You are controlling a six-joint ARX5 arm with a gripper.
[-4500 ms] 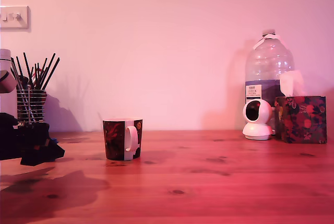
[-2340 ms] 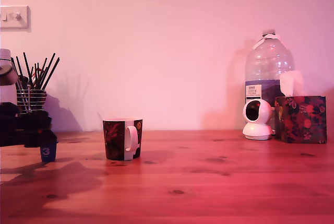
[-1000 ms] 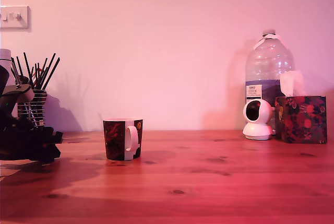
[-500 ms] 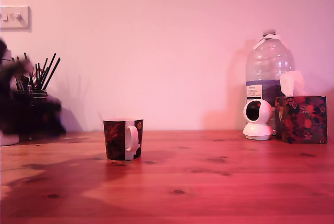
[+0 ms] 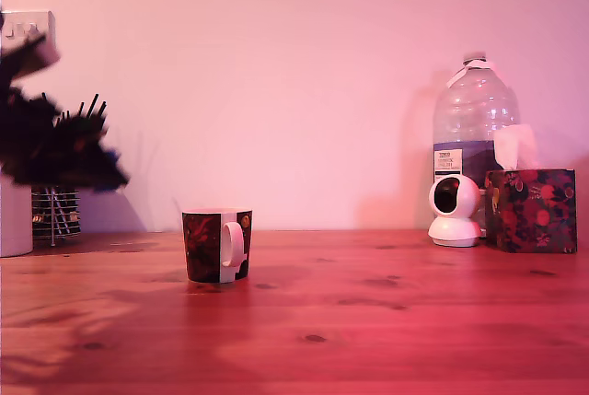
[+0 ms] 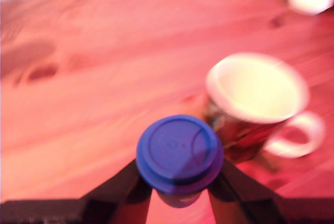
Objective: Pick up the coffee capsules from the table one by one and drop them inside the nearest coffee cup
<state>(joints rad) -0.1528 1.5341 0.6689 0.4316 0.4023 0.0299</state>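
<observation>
My gripper [image 6: 180,179] is shut on a blue coffee capsule [image 6: 178,152], whose round flat lid faces the wrist camera. In the exterior view the gripper [image 5: 101,172] is a dark blur raised high at that view's left, above the table [image 5: 368,321]; the capsule shows there only as a faint blue smear at its tip. The coffee cup [image 5: 216,245], dark with red-orange blotches, a white handle and a pale rim, stands on the table to the exterior view's right of the gripper and lower. The wrist view shows the cup [image 6: 255,104] with its pale inside bare, close beyond the capsule.
A wire-mesh holder of black sticks [image 5: 57,202] and a white cylinder [image 5: 14,215] stand at the exterior view's far left, behind the arm. At the right stand a water bottle [image 5: 473,128], a small white camera [image 5: 454,211] and a floral tissue box [image 5: 531,209].
The gripper went down to the table at the exterior view's left, took a blue capsule, then rose fast and moved a little toward the cup. The cup has not moved.
</observation>
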